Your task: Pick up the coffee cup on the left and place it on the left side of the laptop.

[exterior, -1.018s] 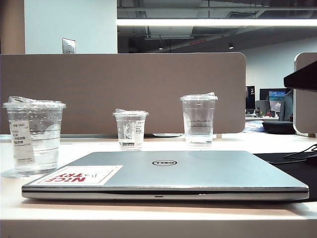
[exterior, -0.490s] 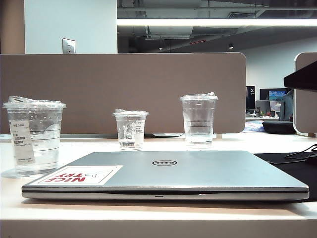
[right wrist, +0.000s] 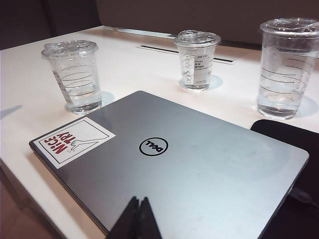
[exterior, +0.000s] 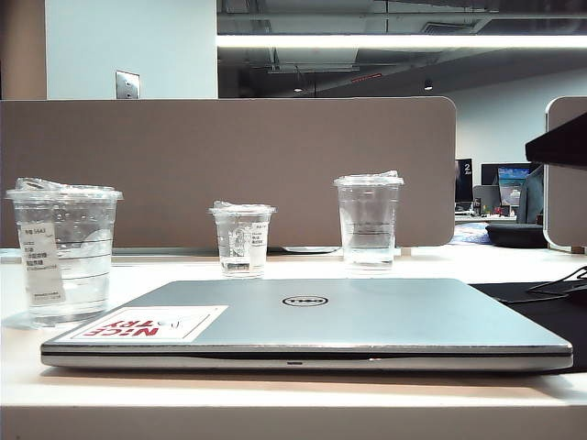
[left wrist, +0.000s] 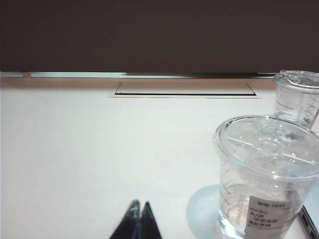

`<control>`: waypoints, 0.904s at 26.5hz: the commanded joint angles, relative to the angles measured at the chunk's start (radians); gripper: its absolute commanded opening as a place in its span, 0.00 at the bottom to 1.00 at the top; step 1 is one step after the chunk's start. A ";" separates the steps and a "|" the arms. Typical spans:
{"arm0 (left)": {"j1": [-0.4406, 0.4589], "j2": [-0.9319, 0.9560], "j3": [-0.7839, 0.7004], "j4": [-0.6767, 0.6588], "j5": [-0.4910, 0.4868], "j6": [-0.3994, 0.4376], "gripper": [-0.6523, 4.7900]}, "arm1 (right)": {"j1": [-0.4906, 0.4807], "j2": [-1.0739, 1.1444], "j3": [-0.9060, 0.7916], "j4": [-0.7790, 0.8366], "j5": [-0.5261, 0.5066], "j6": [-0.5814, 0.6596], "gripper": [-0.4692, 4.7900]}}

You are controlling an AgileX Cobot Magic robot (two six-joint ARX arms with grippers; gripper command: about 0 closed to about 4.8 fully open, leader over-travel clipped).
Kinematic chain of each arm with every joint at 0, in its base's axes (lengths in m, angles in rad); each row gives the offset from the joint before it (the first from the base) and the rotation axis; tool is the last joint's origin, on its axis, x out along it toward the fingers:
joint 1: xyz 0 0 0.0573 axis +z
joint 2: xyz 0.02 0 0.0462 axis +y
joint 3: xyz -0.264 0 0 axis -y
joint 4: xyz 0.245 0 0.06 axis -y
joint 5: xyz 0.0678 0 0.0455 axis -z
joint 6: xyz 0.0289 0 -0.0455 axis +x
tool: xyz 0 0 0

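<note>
The coffee cup (exterior: 62,252), clear, lidded and bearing a long white label, stands upright on the white table just left of the laptop's front left corner. The closed silver laptop (exterior: 348,316) lies flat, its "NICE TRY" sticker nearest the cup. In the left wrist view my left gripper (left wrist: 140,204) is shut and empty over bare table, with the coffee cup (left wrist: 264,179) off to one side and apart from it. My right gripper (right wrist: 139,200) is shut and empty above the laptop (right wrist: 199,169) lid, far from the coffee cup (right wrist: 75,77). Only my right gripper shows in the exterior view.
A shorter clear cup (exterior: 242,238) and a taller unlabelled cup (exterior: 368,220) stand behind the laptop, before a brown divider panel (exterior: 229,165). A black pad (exterior: 541,312) lies right of the laptop. A cable hatch (left wrist: 184,88) is set in the table near the divider.
</note>
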 commanded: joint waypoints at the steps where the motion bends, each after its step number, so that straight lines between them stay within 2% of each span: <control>1: 0.000 0.000 0.003 0.008 -0.001 -0.006 0.11 | 0.001 0.001 -0.004 0.016 0.001 0.000 0.08; 21: 0.000 0.000 0.003 0.008 -0.001 -0.006 0.11 | -0.002 0.001 -0.004 0.015 0.003 -0.003 0.08; 22: 0.000 0.000 0.003 0.008 -0.001 -0.006 0.11 | -0.022 -0.008 -0.004 0.016 0.026 -0.062 0.08; 24: 0.000 0.000 0.003 0.005 -0.001 -0.006 0.11 | -0.113 -0.035 -0.004 0.014 0.035 -0.086 0.08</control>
